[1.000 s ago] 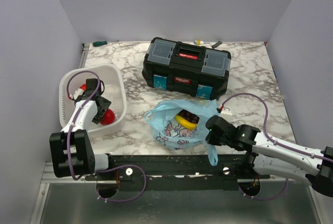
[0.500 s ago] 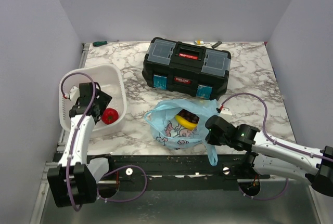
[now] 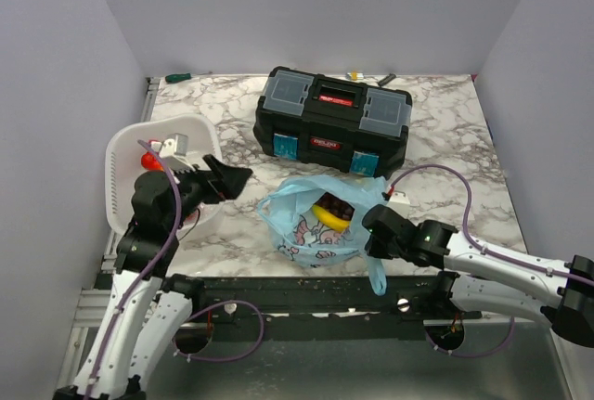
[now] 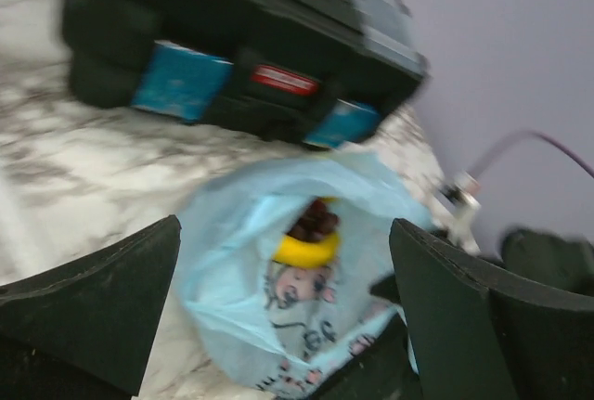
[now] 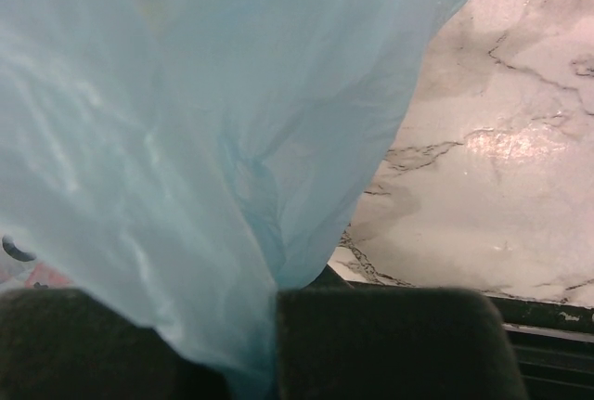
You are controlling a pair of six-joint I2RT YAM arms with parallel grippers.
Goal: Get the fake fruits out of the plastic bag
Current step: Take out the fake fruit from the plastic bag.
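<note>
Presently, on the marble table [image 3: 445,131]:

- Plastic bag [image 3: 316,231], light blue with a cartoon print. It sits at the front centre, just in front of the toolbox [image 3: 332,120], with its mouth open upward. One loop handle hangs over the near table edge.
- Banana [image 3: 329,217], yellow. It lies inside the bag at its mouth.
- Grape bunch [image 3: 343,207], dark red. It is inside the bag, touching the banana on the far side.
- Right gripper [image 3: 371,231]. It is at the bag's right edge. The wrist view shows its fingers [image 5: 390,344] pressed together with a fold of blue film pinched between them.
- Left gripper [image 3: 232,177]. It is held in the air between basket and bag, pointing at the bag. Its jaws are spread wide with nothing between them, and it is apart from the bag. Its wrist view is blurred but frames the bag [image 4: 269,270], the banana [image 4: 306,250] and the grapes [image 4: 314,222].
- Basket [image 3: 125,145], white, at the left edge, partly hidden by the left arm.
- Screwdriver [image 3: 178,76], green-handled, at the back left edge.
</note>
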